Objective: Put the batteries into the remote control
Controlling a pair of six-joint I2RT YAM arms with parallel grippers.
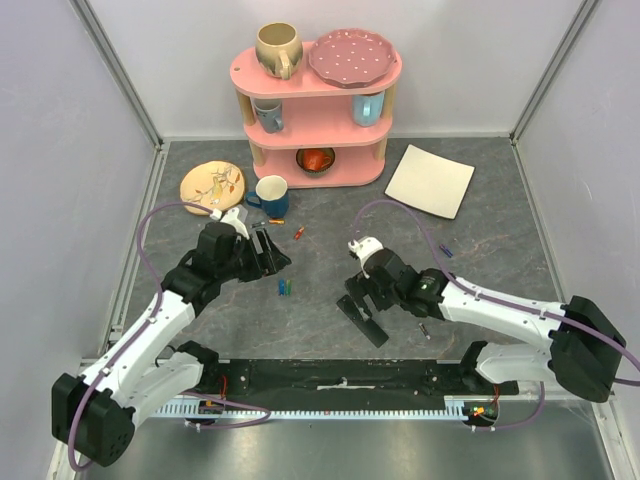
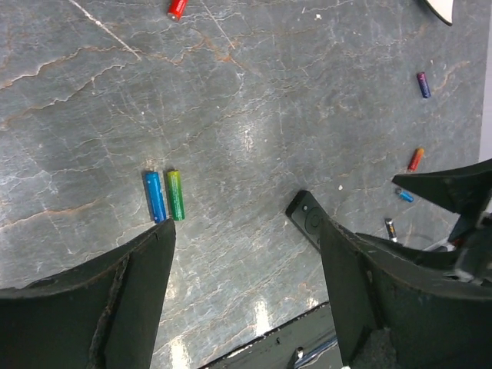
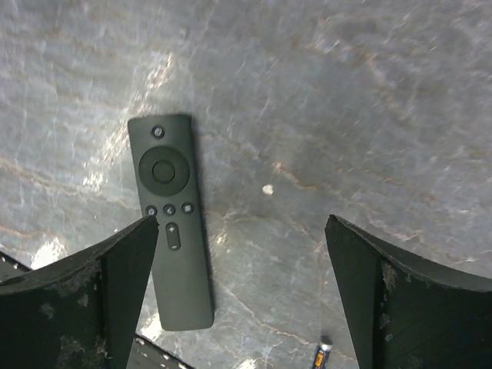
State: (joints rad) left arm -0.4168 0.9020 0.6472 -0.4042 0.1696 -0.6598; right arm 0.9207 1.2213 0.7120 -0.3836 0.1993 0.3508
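Observation:
The black remote control (image 3: 171, 215) lies on the table with its buttons up; it also shows in the top view (image 1: 362, 321) and the left wrist view (image 2: 307, 218). My right gripper (image 3: 242, 231) hovers open above it, its left finger over the remote's left edge. A blue battery (image 2: 155, 196) and a green battery (image 2: 176, 194) lie side by side just beyond the left finger of my open, empty left gripper (image 2: 246, 231). More batteries are scattered about: a red one (image 2: 177, 8), an orange one (image 2: 415, 159), a purple-blue one (image 2: 423, 84) and one near the remote (image 3: 321, 355).
A pink shelf (image 1: 318, 120) with mugs and a plate stands at the back. A blue mug (image 1: 270, 195), a yellow patterned plate (image 1: 212, 184) and a white square plate (image 1: 430, 180) sit in front of it. A black strip (image 1: 340, 378) runs along the near edge.

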